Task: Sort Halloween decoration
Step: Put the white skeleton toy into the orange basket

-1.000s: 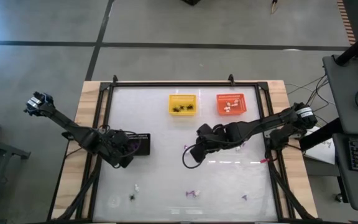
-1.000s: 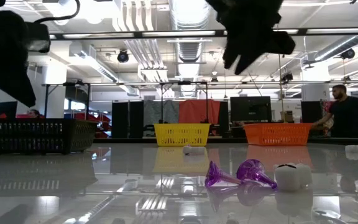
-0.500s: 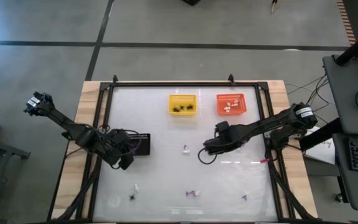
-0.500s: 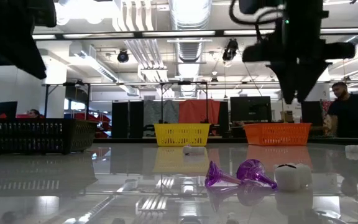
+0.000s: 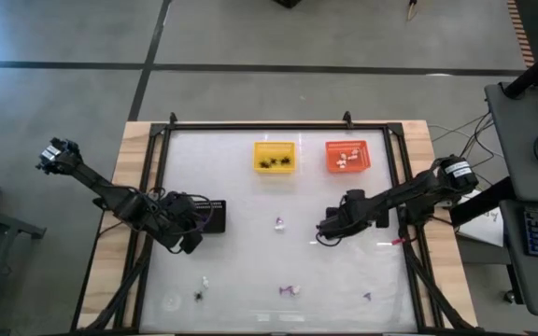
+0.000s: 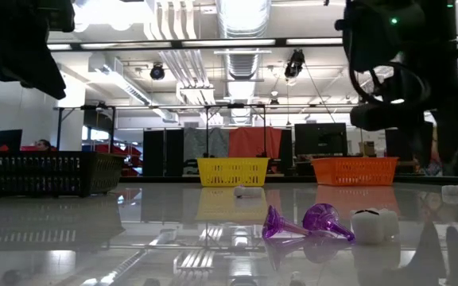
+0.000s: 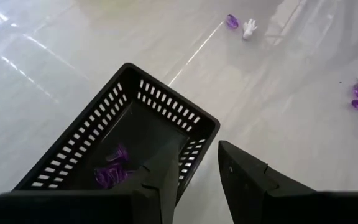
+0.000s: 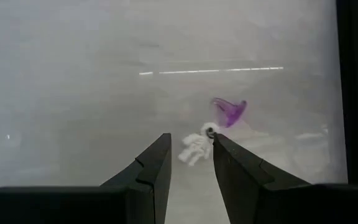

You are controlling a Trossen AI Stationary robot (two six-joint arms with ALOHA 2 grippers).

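Small Halloween decorations lie scattered on the white table: a white one mid-table, and a white one, a black one and purple ones near the front edge. My left gripper is open above the near corner of a black basket that holds purple trinkets. My right gripper is open and points down over a white trinket lying beside a purple one, without touching either.
A yellow basket with black trinkets and an orange basket with white ones stand at the far edge. A dark frame borders the table. Another purple trinket lies at the front right.
My right gripper has travelled toward the table's right edge and come down, its wrist rolling until the fingers point nearly straight down. My left gripper has risen a little above the black basket.
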